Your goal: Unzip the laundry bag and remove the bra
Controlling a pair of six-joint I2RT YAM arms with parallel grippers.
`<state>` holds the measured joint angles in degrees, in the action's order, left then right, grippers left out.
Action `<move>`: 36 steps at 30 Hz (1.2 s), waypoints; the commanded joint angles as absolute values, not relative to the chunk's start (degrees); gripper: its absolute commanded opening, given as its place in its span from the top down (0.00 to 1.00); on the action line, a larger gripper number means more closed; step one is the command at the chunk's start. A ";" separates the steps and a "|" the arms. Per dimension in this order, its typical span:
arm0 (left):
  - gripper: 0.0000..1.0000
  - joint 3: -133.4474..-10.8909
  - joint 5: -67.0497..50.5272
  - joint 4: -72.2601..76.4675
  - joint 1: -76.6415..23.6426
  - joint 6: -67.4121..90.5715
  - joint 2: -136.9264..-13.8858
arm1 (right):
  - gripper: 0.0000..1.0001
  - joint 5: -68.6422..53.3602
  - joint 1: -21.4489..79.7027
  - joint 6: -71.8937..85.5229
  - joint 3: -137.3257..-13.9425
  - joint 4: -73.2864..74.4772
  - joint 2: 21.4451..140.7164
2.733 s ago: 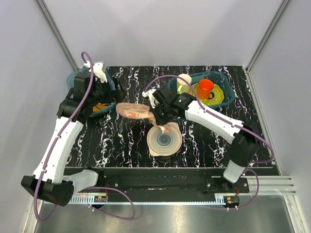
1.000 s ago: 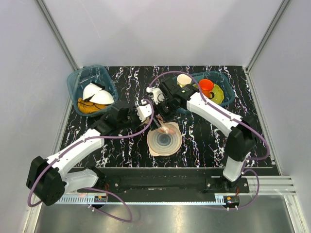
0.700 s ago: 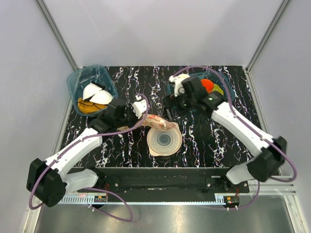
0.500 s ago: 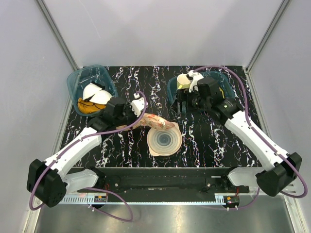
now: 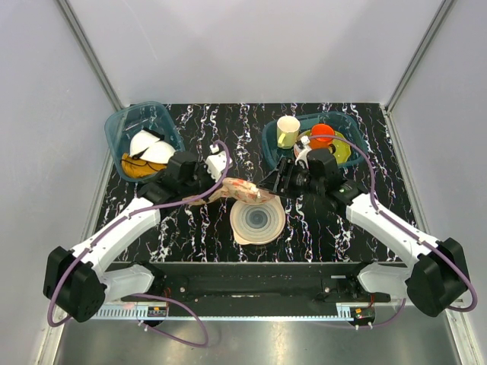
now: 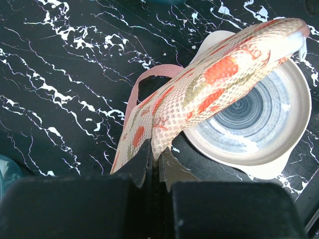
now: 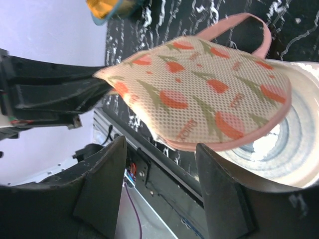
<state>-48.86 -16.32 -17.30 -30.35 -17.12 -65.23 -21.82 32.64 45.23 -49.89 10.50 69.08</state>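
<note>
The left fingers (image 6: 140,160) were pinched tight on the left edge of the laundry bag (image 6: 209,84). The bag stretched out rightward above the bench (image 5: 194,228), with its right end over the far rim of the ringed plate (image 5: 259,224). A pink loop (image 6: 144,82) hung at its far side. The right fingers (image 7: 102,179) stood wide apart at the bag's right end.

I see a black tabletop (image 5: 335,236) veined with white marbling, boxed in by plain pale grey walls (image 5: 251,46) with aluminium corner posts (image 5: 86,47). A black rail (image 5: 251,283) runs along its near edge, with brushed sheet metal (image 5: 289,342) below. The light is soft and even.
</note>
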 commanded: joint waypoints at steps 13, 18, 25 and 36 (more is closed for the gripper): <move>1.00 -52.56 -17.93 -14.15 -30.06 -16.17 -66.71 | 0.35 -23.11 35.06 49.30 -46.41 2.65 66.09; 1.00 -52.38 -18.19 -14.33 -30.06 -16.26 -66.36 | 0.35 -23.64 35.77 50.01 -45.79 0.00 69.95; 1.00 -52.21 -18.02 -14.94 -30.06 -16.43 -65.74 | 0.40 -24.17 35.77 50.10 -46.49 -5.09 73.39; 1.00 -51.77 -19.07 -15.12 -30.06 -16.70 -65.74 | 0.53 -20.21 35.68 49.31 -46.49 -3.25 70.84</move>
